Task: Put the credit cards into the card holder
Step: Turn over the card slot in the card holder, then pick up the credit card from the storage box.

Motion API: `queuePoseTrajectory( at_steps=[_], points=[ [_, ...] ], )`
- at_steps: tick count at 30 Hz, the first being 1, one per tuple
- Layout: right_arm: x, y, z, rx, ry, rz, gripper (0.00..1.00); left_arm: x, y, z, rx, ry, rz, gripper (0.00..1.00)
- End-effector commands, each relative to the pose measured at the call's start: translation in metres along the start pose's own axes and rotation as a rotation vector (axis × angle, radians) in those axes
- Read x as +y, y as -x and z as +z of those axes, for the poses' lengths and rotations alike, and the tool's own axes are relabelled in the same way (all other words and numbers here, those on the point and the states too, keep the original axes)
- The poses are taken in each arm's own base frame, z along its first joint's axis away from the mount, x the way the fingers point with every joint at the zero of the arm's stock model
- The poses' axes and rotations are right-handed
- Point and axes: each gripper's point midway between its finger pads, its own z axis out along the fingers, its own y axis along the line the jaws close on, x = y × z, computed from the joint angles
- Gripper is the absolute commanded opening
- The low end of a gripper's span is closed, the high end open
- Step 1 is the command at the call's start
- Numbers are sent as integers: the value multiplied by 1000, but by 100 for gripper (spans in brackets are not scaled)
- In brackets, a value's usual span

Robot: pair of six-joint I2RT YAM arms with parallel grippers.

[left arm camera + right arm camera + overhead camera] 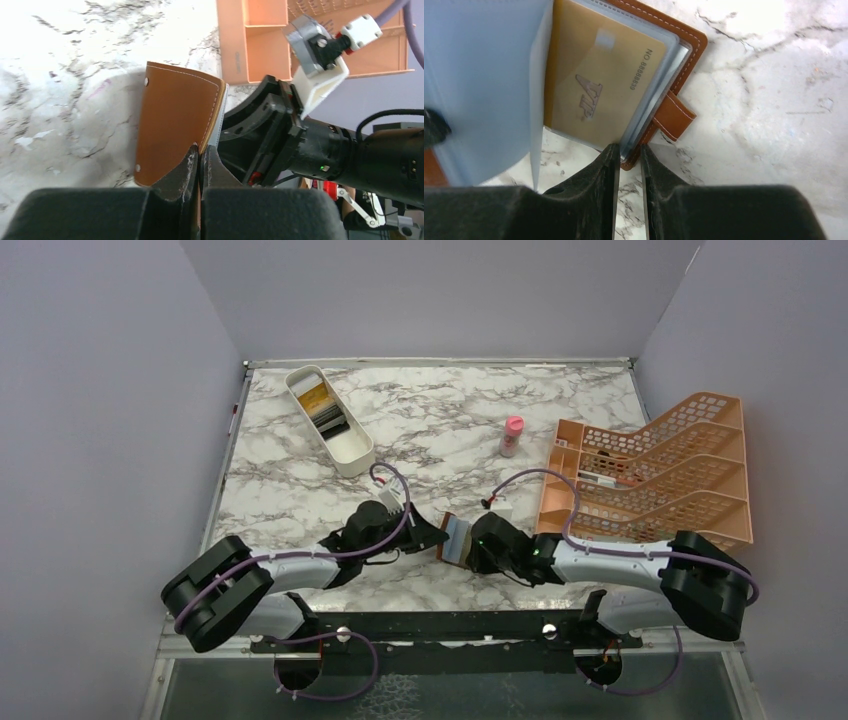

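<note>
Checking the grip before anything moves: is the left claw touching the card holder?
Touching. The left wrist view shows the left claw shut on the card holder, pinching its brown cover's edge.

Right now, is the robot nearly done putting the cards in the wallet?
Not nearly. Done: one gold plastic card shows inside the brown leather card holder. In hand: the left gripper and right gripper each pinch an edge of the holder, keeping it spread open above the table. Left: yellow and dark cards lie in the white oblong tray, waiting to go in.
</note>
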Motion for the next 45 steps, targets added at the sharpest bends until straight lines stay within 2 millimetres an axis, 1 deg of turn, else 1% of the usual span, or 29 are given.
queuePoseTrajectory(
  at_steps=[1,4,7,10,13,16,19,20,22,24,26,27,30,32,33,36,39,40,43,45],
  points=[
    [-14,-3,-14,28,-61,10,27,16,-5,-6,26,20,-63,0],
    [-10,9,-34,-16,-25,35,28,21,-2,-6,19,38,-61,0],
    [4,26,-53,-74,62,56,28,22,-2,-4,20,45,-62,0],
    [21,39,-63,-124,154,48,28,22,-2,-1,29,47,-54,0],
    [28,47,-59,-143,157,39,28,27,-3,1,33,71,-63,1],
    [27,46,-45,-119,104,12,28,38,-2,-1,24,125,-60,13],
    [21,36,-28,-74,51,-9,27,47,8,-6,-3,223,-3,25],
    [18,32,-24,-63,36,-10,27,56,11,-11,-5,293,26,27],
    [11,26,-18,-47,3,-13,27,60,31,-21,-52,400,109,32],
    [4,22,-15,-42,-21,-15,27,55,55,-32,-109,473,199,36],
    [1,21,-17,-45,-29,-17,27,45,80,-43,-176,517,273,40],
    [1,23,-19,-49,-26,-17,27,37,94,-47,-210,525,310,41],
    [6,32,-32,-74,6,-21,28,25,123,-54,-250,550,460,48],
    [13,40,-44,-104,52,-25,31,21,143,-55,-209,566,603,48],
    [16,43,-50,-118,75,-28,33,20,156,-56,-194,601,651,48],
    [20,54,-65,-164,116,-35,36,29,197,-60,-134,704,747,50],
    [25,64,-78,-200,144,-45,37,45,248,-72,-125,805,800,50],
    [26,67,-81,-209,154,-50,37,50,264,-76,-118,823,835,49],
    [31,69,-86,-212,176,-63,37,56,310,-90,-121,876,1010,49],
    [33,69,-87,-203,178,-72,37,61,345,-105,-158,924,1060,49]
  ],
)
